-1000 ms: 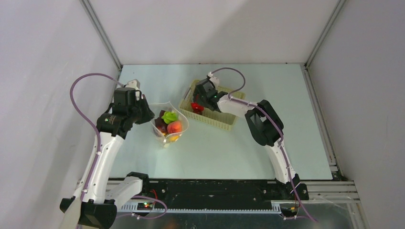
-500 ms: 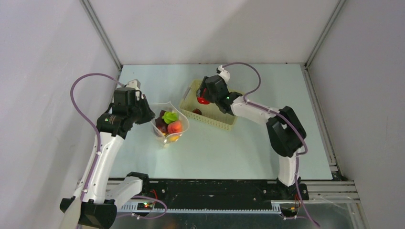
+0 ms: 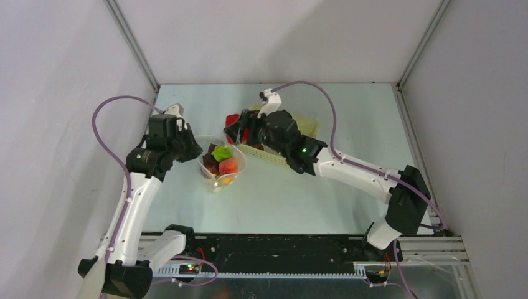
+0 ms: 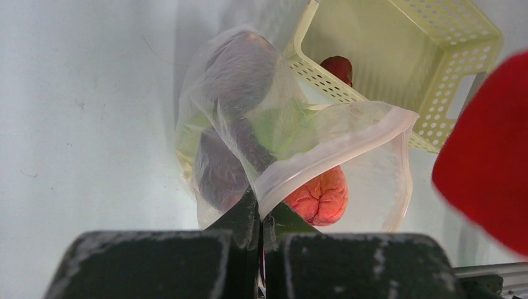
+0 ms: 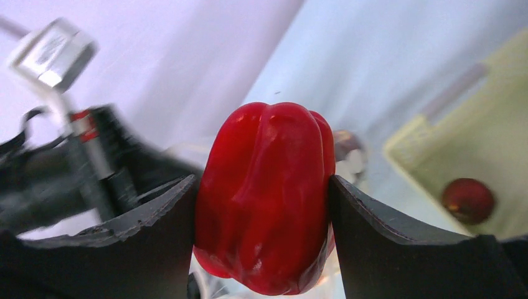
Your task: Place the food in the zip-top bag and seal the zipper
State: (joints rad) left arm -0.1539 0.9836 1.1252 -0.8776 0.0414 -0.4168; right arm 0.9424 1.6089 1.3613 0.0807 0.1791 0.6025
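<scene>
A robotics lab test cell is shown. A pale tabletop [image 3: 280,199] is boxed in by plain white panels [image 3: 274,37] joined with aluminium struts [image 3: 132,45]. Behind both grippers, white-and-black robot arms [image 3: 134,205] are bolted to a black rail [image 3: 280,246], where bare wiring and small lit indicators are seen. Purple cables [image 3: 122,97] are looped along the arms. A red toy pepper [image 5: 264,193] is clamped in the right gripper [image 3: 236,126], with a yellow latticed basket [image 4: 448,75] just beside it. A zip-top bag [image 4: 336,134] of plastic produce is pinched by the left gripper [image 4: 260,215].
</scene>
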